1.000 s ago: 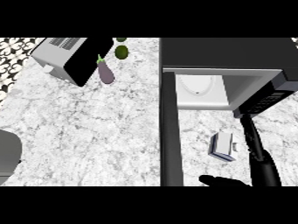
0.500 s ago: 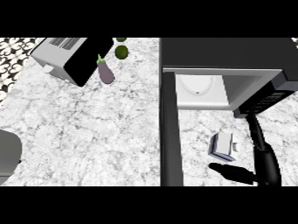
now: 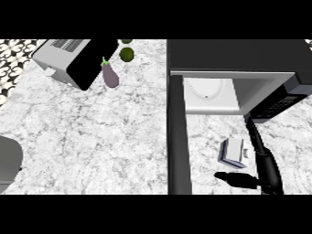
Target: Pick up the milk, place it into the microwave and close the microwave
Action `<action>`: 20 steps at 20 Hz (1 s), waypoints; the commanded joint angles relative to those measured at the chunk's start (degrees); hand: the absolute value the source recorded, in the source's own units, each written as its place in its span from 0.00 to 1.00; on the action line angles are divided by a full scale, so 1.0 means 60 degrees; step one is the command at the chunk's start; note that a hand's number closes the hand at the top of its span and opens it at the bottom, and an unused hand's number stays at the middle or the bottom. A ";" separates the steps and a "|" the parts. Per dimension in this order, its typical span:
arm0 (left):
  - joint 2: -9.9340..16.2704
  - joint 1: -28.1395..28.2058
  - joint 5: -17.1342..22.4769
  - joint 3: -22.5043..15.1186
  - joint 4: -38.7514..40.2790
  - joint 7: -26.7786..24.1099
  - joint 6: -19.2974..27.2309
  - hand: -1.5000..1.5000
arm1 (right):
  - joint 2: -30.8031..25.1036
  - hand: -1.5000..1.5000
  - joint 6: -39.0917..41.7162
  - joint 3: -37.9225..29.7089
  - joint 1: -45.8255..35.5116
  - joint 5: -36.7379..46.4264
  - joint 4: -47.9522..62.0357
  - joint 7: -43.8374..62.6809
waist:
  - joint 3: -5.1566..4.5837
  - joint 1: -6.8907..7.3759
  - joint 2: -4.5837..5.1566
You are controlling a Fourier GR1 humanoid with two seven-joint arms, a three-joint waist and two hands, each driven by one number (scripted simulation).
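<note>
**Right hand low, milk just ahead**

My right hand (image 3: 238, 178) sits near the lower edge of the view, a dark shape over the marble counter (image 3: 104, 137), fingers pointing left toward the open microwave door (image 3: 177, 137). It holds nothing. From this angle I cannot tell how far its fingers are curled. Its other fingers stretch up along the right side of it, reaching toward the microwave's front corner.

Just above the hand, apart from it, lies the milk (image 3: 233, 151), a small pale carton on the counter in front of the microwave (image 3: 239, 59), between the door and those fingers. It is outside the oven, untouched.

Beyond the milk the microwave cavity stands open, a white round plate (image 3: 206, 89) showing inside. The control panel (image 3: 280, 104) angles off at the right.

Out to the left, well apart: a toaster (image 3: 74, 59) near the counter's far edge, an eggplant (image 3: 110, 77) just beside it, and a green round fruit (image 3: 126, 54) past that. A grey shape at the left edge is an object by the counter, not part of me.
</note>
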 commanded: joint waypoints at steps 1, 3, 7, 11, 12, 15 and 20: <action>0.0079 -0.0394 0.0181 0.0369 0.0534 -0.0106 -0.0327 0.00 | 0.0119 0.00 -0.0207 0.0156 0.0106 0.0349 0.1059 -0.0698 | -0.0001 -0.0039 0.0001; 0.0113 0.0117 0.0370 0.0602 0.0365 -0.0324 -0.0586 0.00 | -0.0013 0.00 -0.0248 -0.0140 -0.0385 0.0262 0.1833 -0.1065 | 0.0001 0.0000 0.0000; 0.0141 0.0805 0.0643 0.0944 0.0288 -0.0867 -0.1133 0.00 | 0.0136 1.00 -0.1098 -0.0426 -0.0847 0.0451 0.2570 -0.1361 | 0.0001 0.0044 -0.0011; -0.0190 0.0393 0.0367 0.0482 0.0175 -0.0293 -0.0799 0.00 | -0.0158 0.00 -0.1841 -0.0646 -0.1157 0.0868 0.3644 -0.2256 | 0.0005 0.0019 0.0010; -0.0180 0.0144 0.0313 0.0304 -0.0209 0.0414 -0.0391 0.00 | -0.0277 1.00 -0.2002 -0.0893 -0.1593 0.0888 0.4657 -0.2947 | 0.0020 0.0029 0.0062; -0.0073 0.0352 0.0414 0.0818 0.0246 -0.0337 -0.0962 0.00 | -0.0207 1.00 -0.2827 -0.0455 -0.1624 0.1598 0.4323 -0.2177 | 0.0000 0.0038 0.0002; -0.0290 0.0687 0.0305 0.0690 0.0130 -0.0486 -0.1202 0.00 | -0.0668 1.00 -0.2728 -0.0934 -0.2586 0.1459 0.5892 -0.2572 | 0.0009 0.0101 0.0012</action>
